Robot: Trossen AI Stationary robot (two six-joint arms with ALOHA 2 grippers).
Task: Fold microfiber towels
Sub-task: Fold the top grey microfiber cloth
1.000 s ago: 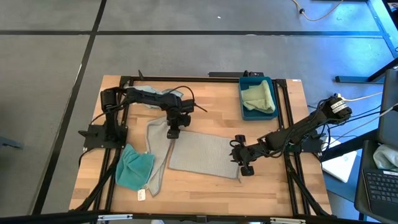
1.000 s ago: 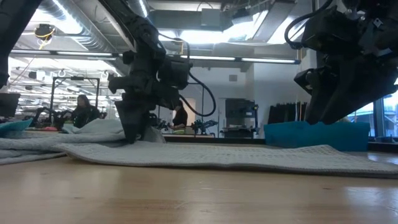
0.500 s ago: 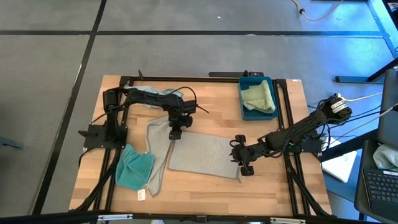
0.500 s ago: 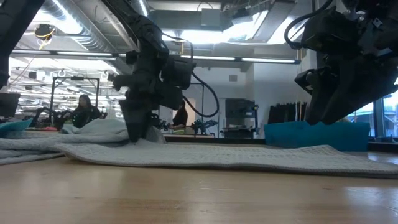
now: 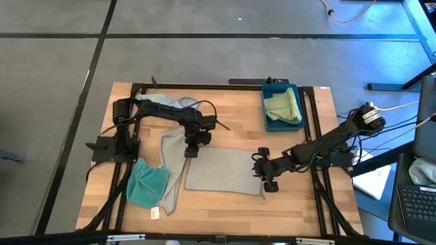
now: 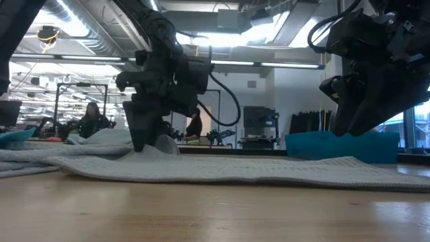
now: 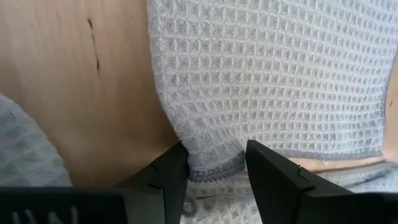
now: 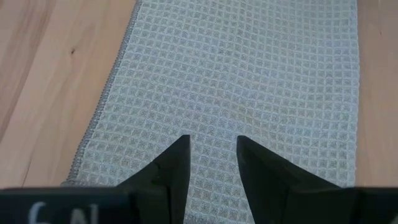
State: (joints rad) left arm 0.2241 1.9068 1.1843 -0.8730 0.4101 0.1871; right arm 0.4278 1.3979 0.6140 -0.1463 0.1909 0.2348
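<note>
wooden table (image 5: 225, 207), grey towel (image 5: 221, 170) between end effectors

The surface (image 5: 225, 204) is pale wood, smooth with fine grain and a dull sheen. The grey towel (image 7: 273, 74) is soft matt cloth in a waffle weave with a stitched hem. The teal towel (image 5: 146, 182) looks plusher, crumpled. The blue tray (image 5: 267, 109) is smooth plastic. The pincer fingers (image 8: 174, 171) are matt black.

A light grey waffle towel (image 5: 223, 171) lies flat at centre; a teal towel (image 5: 146, 184) sits crumpled at eight o'clock.
</note>
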